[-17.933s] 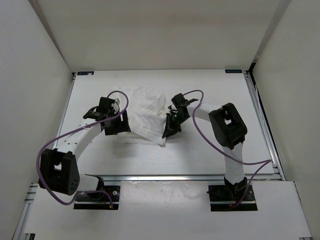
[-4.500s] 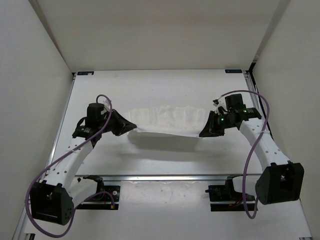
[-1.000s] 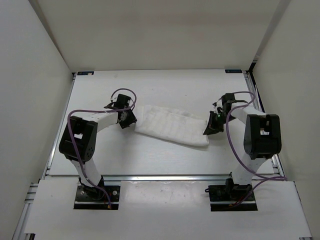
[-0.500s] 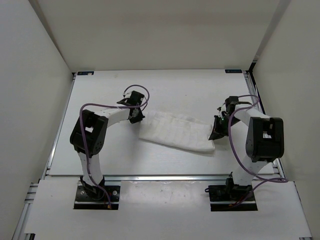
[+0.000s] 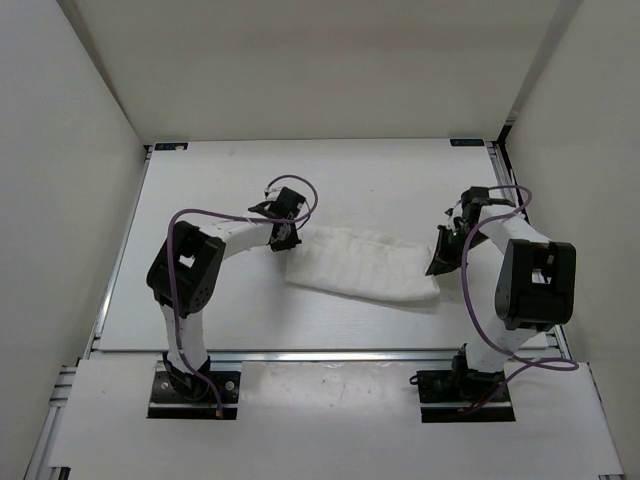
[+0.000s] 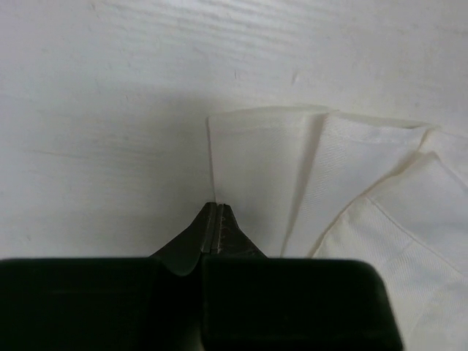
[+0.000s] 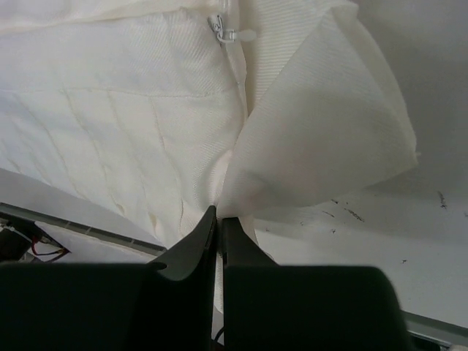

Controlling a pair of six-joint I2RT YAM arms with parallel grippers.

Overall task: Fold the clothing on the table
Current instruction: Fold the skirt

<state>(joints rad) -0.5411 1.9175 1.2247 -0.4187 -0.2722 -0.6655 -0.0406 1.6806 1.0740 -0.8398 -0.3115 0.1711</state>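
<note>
Two grippers are pinched shut at opposite ends of the clothing (image 5: 360, 265), a white piece folded into a long, rumpled band that lies at a slight slant on the table (image 5: 220, 180). The left gripper (image 6: 215, 208) is at the clothing's left end. Its two dark fingers are pressed together with no gap showing between them. In the left wrist view the thin outer edge of a folded corner runs straight down into the seam between their tips, so it appears to have nipped just that edge of cloth. The stacked layers of the clothing fan out to the right of that corner. The right gripper (image 7: 218, 212) is at the clothing's right end and is closed just as tightly, with fabric gathered into a bunch where it enters the fingertips and a loose flap spreading away from the pinch to one side. The ribbed weave shows plainly here, and a small pale tab (image 7: 223, 31) sits on a seam of the clothing beyond the pinch. Bare tabletop surrounds the clothing on every side, and faint dark specks (image 7: 344, 213) mark the surface just beside the flap
</note>
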